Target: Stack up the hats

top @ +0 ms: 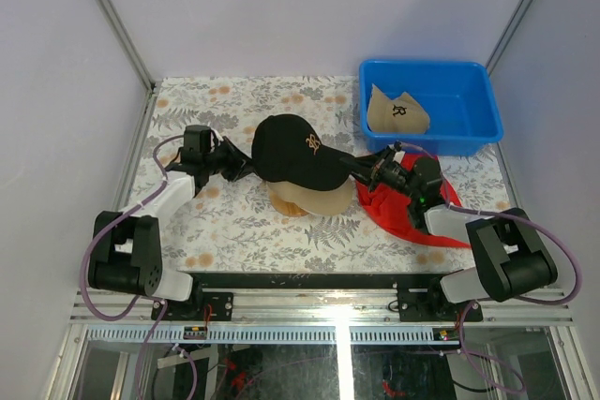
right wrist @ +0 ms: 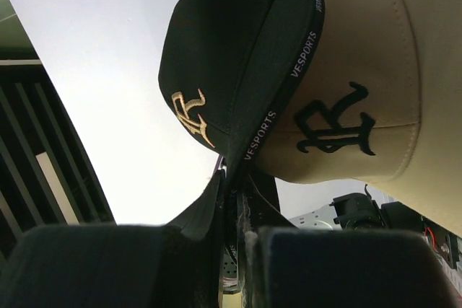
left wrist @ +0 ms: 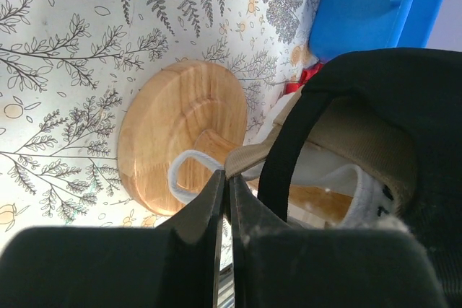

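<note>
The black cap with the gold logo (top: 295, 152) sits on top of a tan cap (top: 323, 200) on the wooden stand (top: 281, 203). From below, the left wrist view shows the black cap (left wrist: 404, 99), the tan cap's band (left wrist: 361, 135) and a white cap (left wrist: 343, 182) nested inside. My left gripper (top: 246, 166) is at the back of the caps, its jaws (left wrist: 227, 178) pinched on the tan back strap. My right gripper (top: 364, 169) is shut on the black cap's brim (right wrist: 238, 70). A second tan cap (top: 397, 111) lies in the blue bin.
The blue bin (top: 469, 81) stands at the back right. A red cloth (top: 422, 217) lies under my right arm at the right. The stand's round wooden base (left wrist: 170, 128) rests on the fern-patterned tablecloth (top: 234, 231). Enclosure walls surround the table.
</note>
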